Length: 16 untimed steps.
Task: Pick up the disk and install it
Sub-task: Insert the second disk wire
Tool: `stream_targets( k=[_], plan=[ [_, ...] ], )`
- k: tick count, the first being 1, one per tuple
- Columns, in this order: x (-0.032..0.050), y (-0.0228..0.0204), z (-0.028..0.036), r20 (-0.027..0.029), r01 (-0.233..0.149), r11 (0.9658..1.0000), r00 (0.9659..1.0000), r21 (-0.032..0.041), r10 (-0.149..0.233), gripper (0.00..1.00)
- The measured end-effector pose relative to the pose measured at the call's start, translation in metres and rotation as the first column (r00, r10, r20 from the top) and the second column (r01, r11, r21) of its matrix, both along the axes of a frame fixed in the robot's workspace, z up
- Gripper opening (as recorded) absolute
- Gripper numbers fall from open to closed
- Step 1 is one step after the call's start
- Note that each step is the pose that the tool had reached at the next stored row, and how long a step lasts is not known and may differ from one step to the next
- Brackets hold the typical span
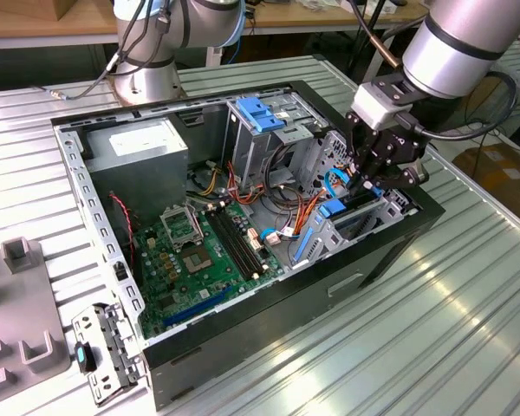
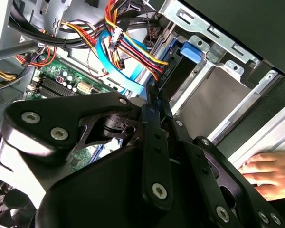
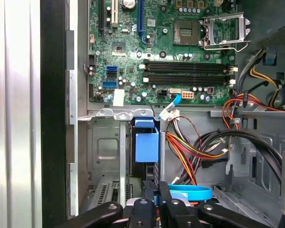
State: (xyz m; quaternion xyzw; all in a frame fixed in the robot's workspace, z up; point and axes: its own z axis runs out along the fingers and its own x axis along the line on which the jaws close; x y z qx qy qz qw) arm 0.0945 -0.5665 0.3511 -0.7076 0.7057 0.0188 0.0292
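We see the gripper [image 1: 374, 173] low inside the open computer case [image 1: 269, 303], at the drive cage [image 1: 351, 221] by the case's front edge. Room there is tight: bundled cables [image 3: 199, 147] and a flat blue cable [image 2: 116, 66] crowd one side, the cage's metal wall [image 3: 102, 152] the other, and the disk [image 3: 146, 145] stands on edge in the slot between them. The motherboard [image 1: 195, 251] in the middle of the case lies open from above. A person's hand [image 2: 268, 173] shows over the metal table, outside the case. The upper drive bay [image 1: 264, 130] stands tall near the case's far edge.
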Motion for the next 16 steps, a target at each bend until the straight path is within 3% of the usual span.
stream_targets(
  k=[8,16],
  plan=[
    [0.0005,-0.0005,-0.0037,0.0000,0.000,1.0000,1.0000,0.0012,0.000,0.16],
    [0.0007,-0.0016,-0.0078,0.0000,0.000,1.0000,1.0000,0.0090,0.000,0.16]
  ],
)
